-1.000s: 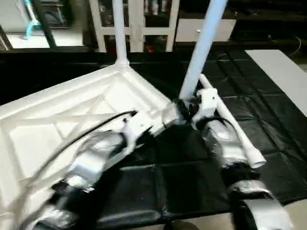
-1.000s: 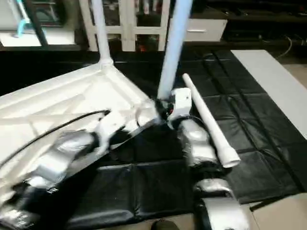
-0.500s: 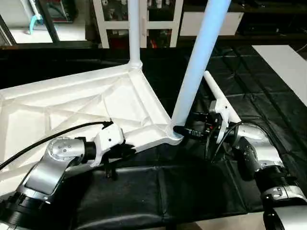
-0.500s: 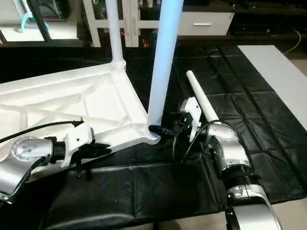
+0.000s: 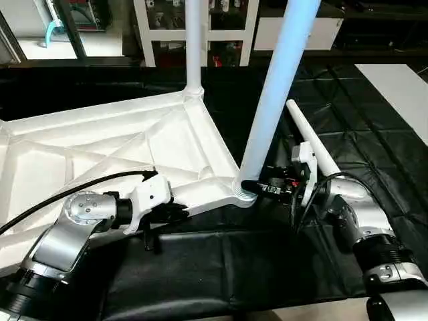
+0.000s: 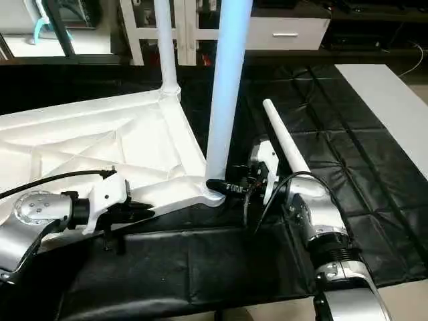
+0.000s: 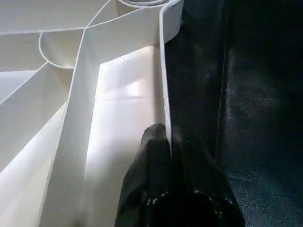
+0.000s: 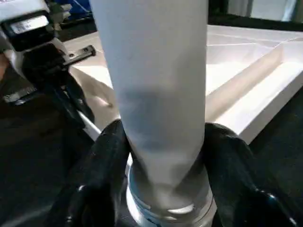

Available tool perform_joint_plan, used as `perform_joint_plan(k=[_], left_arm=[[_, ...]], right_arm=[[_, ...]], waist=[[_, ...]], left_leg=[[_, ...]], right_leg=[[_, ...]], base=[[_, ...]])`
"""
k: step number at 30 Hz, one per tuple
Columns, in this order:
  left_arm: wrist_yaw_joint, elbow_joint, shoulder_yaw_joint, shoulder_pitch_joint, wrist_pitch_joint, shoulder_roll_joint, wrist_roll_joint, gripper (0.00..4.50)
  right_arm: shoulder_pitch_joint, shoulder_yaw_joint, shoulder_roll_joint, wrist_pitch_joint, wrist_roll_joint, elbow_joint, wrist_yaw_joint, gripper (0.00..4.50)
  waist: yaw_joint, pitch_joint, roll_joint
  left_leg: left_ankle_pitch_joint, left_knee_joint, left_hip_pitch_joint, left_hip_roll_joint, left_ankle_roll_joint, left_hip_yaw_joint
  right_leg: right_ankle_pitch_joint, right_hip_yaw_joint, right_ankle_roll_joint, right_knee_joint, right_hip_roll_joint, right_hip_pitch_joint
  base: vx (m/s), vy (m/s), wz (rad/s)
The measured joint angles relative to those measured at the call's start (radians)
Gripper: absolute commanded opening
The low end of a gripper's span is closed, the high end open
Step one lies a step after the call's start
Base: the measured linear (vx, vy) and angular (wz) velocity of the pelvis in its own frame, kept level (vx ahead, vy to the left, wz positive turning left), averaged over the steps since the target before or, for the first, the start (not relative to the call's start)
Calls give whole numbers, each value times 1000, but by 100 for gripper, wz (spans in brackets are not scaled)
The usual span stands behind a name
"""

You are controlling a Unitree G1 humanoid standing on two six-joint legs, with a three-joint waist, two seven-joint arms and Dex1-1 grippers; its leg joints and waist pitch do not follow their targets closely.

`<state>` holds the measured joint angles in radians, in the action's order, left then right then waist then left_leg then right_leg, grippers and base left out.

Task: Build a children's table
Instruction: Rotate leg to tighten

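Observation:
The children's table top (image 5: 100, 154) lies upside down on the black mat, its ribbed underside facing up. One white leg (image 5: 193, 47) stands in the far corner socket. Another leg (image 5: 274, 93) stands in the near right socket. My right gripper (image 5: 249, 187) is shut on that leg's base, with one black finger (image 8: 106, 165) on each side of the tube. My left gripper (image 5: 177, 212) is shut on the top's near rim (image 7: 163, 71), pinching the thin wall. A further leg (image 5: 314, 147) lies loose on the mat, just beyond my right wrist.
The black padded mat (image 5: 221, 267) covers the work table top. A white glass-door cabinet (image 5: 144, 27) and a white drawer unit (image 5: 321, 33) stand at the back. A pale panel (image 5: 401, 93) lies beside the mat at the far right.
The camera has moved and steadied. My left gripper stays on the rim. My right gripper stays at the foot of the near leg.

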<state>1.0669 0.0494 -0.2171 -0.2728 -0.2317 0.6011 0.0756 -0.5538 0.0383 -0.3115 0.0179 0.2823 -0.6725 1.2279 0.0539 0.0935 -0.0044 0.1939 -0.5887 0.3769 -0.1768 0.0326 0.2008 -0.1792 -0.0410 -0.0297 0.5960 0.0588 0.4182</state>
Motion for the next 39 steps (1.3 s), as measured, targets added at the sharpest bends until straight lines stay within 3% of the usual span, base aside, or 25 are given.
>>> perform_joint_plan(k=[7,11,17,21,25,29,30,33,39], left_arm=[[-82,38,-4,-33,-18,-38,-43,0],[-220,59,-25,-99,-137,-159,-109,0],[-388,102,-57,-189,-305,-322,-162,0],[-399,103,-59,-196,-331,-340,-167,0],[-392,84,-64,-176,-306,-318,-168,0],[-315,31,-62,-122,-231,-234,-148,0],[-286,14,-60,-103,-203,-201,-139,0],[-180,-15,-42,-47,-101,-105,-93,0],[-65,-41,-45,-7,-11,-37,-53,0]], right_arm=[[-4,-10,72,34,-35,-17,-216,197],[-45,-41,174,38,-91,-61,-555,195],[-117,-109,309,30,-117,-138,-952,195],[-122,-121,340,42,-115,-154,-1008,194],[-126,-125,324,61,-115,-176,-934,194],[-95,-96,248,98,-95,-154,-696,194],[-77,-86,217,102,-79,-140,-615,250],[-48,-53,146,104,-49,-102,-409,271],[-23,-19,29,89,-18,-32,-111,322]], waist=[[7,1,-2],[16,0,-3],[20,-3,-7],[20,-9,-15],[22,-9,-16],[25,-8,-14],[24,-8,-14],[20,-6,-10],[-12,-1,-2]], left_leg=[[1,0,-6,0,4,0],[1,-2,-7,1,5,0],[1,-3,-7,2,5,0],[1,-2,-7,2,5,-1],[1,-2,-7,2,5,-1],[1,1,-5,1,5,-1],[1,2,-4,1,5,-1],[0,4,-2,0,3,-1],[-1,2,4,-1,-2,0]], right_leg=[[0,1,-1,1,0,-4],[1,2,-1,0,0,-5],[1,4,-1,-2,1,-7],[1,2,-1,-2,1,-8],[1,2,-1,-3,1,-8],[1,1,-1,-2,1,-5],[1,0,-1,-2,1,-4],[0,-2,0,-2,0,-1],[0,-2,0,-3,1,2]], base=[[0,0,0],[0,0,0],[0,0,0],[0,0,0],[0,0,0],[0,0,0],[0,0,0],[0,0,0],[0,0,0]])
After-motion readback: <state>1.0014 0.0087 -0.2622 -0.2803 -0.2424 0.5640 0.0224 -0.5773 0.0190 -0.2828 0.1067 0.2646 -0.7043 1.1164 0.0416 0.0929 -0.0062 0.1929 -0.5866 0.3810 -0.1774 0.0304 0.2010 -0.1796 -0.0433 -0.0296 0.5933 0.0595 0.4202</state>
